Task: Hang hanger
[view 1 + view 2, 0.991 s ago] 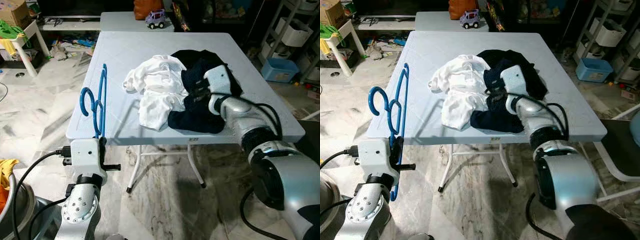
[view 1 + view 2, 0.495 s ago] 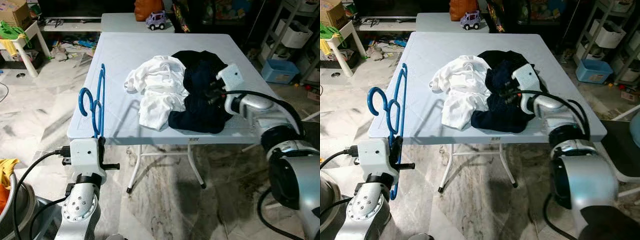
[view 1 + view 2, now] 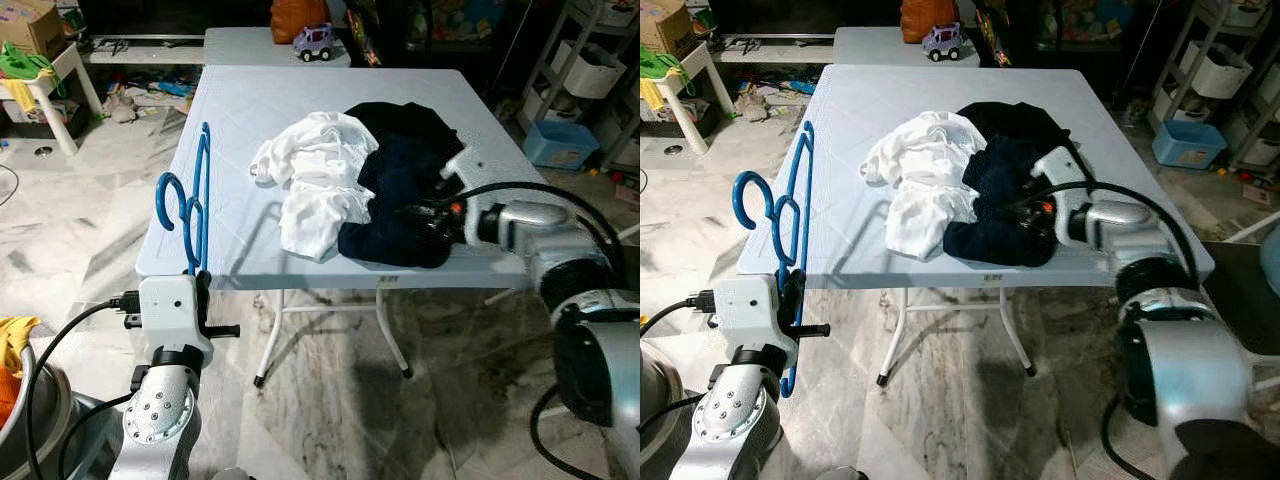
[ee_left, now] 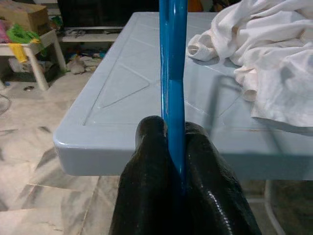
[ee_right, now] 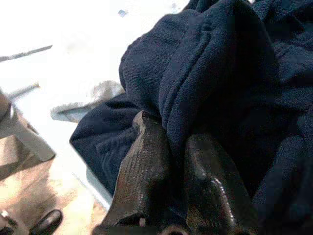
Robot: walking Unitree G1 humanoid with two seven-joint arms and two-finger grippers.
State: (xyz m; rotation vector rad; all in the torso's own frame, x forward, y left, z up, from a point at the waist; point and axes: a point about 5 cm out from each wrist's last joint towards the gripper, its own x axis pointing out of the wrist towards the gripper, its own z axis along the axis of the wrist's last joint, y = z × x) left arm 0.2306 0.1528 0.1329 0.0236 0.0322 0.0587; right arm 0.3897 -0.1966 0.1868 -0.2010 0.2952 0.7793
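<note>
Hanger (image 3: 196, 207), blue plastic, stands upright just off the bench's (image 3: 250, 110) left front corner, its lower bar clamped between the black fingers (image 4: 200, 186) of the left hand (image 4: 172, 161). A white garment (image 3: 318, 180) lies crumpled near the bench's middle, touching a navy garment (image 3: 400, 200) that reaches to the front edge. The right hand (image 5: 168, 161) is at that front edge, clenched on a fold of the navy cloth.

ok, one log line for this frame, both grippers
left gripper: shut on blue hanger, held upright at table edge | right gripper: shut on navy garment fold | white garment: beside it
</note>
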